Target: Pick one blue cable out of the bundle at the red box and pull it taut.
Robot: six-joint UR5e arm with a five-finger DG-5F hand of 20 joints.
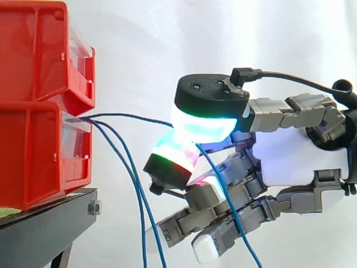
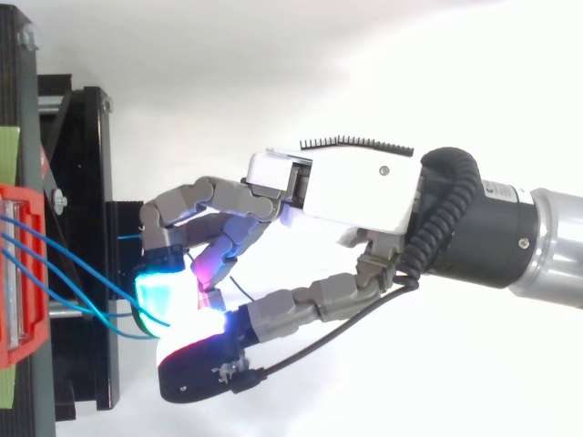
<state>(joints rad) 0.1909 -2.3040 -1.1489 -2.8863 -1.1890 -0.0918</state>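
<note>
robot hand [image 1: 290, 151] pinches blue cable [image 1: 131, 115] | spare cables [image 1: 137, 184] beside | red bins [image 1: 33, 139] on black stand [image 1: 44, 223]

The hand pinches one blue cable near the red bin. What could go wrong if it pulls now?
The cable is pinched just between glowing pads of the hand; it may slip out under tension.
The lower bin sits near the edge of the stand; a hard pull might drag it.
The loose cables hang close by and could snag.
</note>
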